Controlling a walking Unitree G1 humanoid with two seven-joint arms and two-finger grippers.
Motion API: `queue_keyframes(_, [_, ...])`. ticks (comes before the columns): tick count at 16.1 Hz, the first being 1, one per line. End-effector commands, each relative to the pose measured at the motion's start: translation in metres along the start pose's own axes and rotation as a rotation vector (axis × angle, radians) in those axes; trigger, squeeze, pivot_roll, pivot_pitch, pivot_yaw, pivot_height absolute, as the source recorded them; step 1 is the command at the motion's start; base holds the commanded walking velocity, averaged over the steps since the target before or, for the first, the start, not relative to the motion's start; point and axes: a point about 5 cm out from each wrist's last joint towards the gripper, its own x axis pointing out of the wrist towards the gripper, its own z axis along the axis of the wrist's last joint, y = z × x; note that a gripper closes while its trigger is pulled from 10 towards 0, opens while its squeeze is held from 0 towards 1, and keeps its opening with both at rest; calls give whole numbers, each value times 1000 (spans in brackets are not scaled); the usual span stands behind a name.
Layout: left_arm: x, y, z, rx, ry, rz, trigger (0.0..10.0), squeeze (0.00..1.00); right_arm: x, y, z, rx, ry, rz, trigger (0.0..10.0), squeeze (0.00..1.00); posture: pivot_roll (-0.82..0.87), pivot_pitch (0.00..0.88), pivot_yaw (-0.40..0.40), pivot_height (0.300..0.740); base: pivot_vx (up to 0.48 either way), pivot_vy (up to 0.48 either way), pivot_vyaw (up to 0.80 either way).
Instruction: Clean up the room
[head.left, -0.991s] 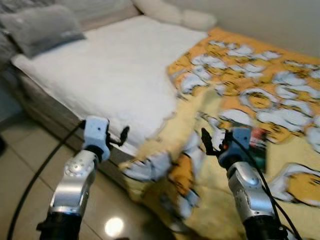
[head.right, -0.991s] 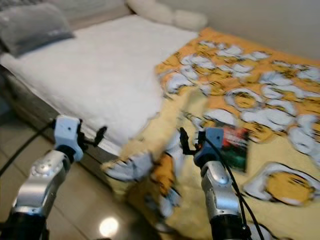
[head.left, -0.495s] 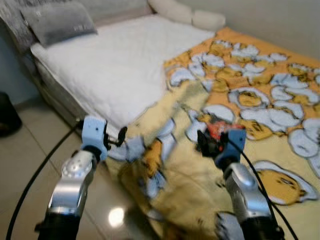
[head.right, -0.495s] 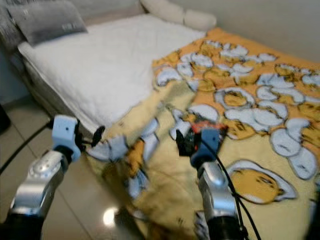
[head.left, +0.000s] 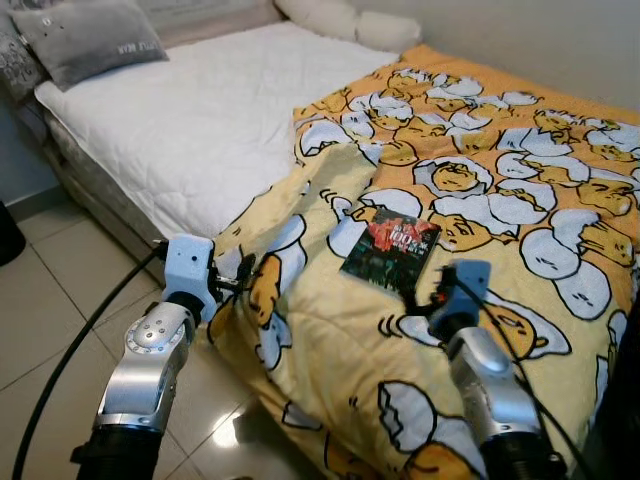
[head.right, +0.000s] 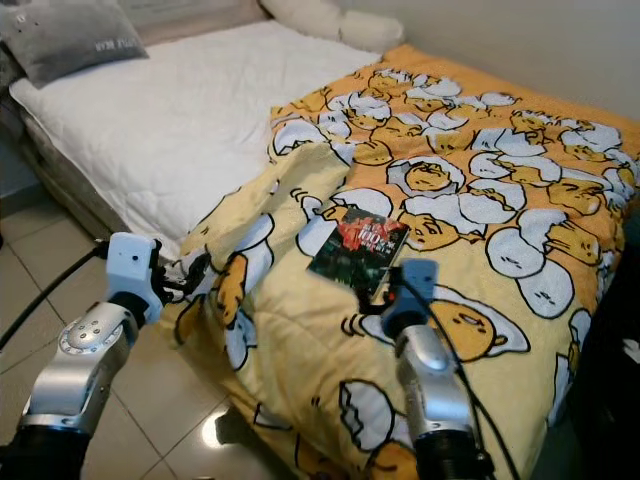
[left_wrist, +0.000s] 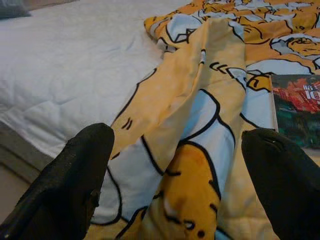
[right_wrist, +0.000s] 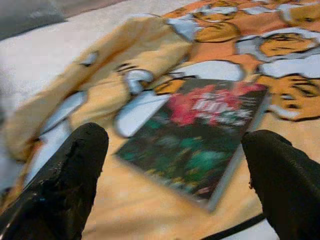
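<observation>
Book (head.left: 390, 246) flat on yellow egg-print blanket (head.left: 480, 330), right claw (right_wrist: 170, 175) wide open just short of book, left claw (left_wrist: 175, 180) open, empty, at blanket's hanging edge.

Grey pillow (head.left: 88, 38), tiled floor (head.left: 50, 300)

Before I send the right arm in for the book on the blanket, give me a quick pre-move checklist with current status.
1. Book in sight, lying flat on the blanket: ok.
2. Right end effector open, fingers either side of the book in its wrist view: ok.
3. Right end effector pointed at the book, short of its near edge, not touching: ok.
4. Nothing on top of the book: ok.
5. Left end effector open and apart from the book, at the blanket's hanging fold over the bed's edge: ok.
6. Whether the book's near edge can be gripped off the soft blanket: cannot tell.
</observation>
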Motion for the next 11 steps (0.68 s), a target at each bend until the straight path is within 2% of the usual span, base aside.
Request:
queue_keyframes(1, [0, 2, 1, 9, 5, 11, 10000, 525, 1, -3, 3, -7, -3, -5, 10000, 1000, 132, 0, -22, 740, 0, 0, 0])
queue_keyframes(7, [1, 1, 0, 7, 14, 5, 10000, 522, 2, -4, 1, -5, 2, -13, 10000, 1000, 131, 0, -21, 740, 0, 0, 0])
queue_keyframes(11, [1, 1, -1, -4, 18, 12, 10000, 384, 2, -4, 1, -4, 3, -11, 10000, 1000, 130, 0, -21, 740, 0, 0, 0])
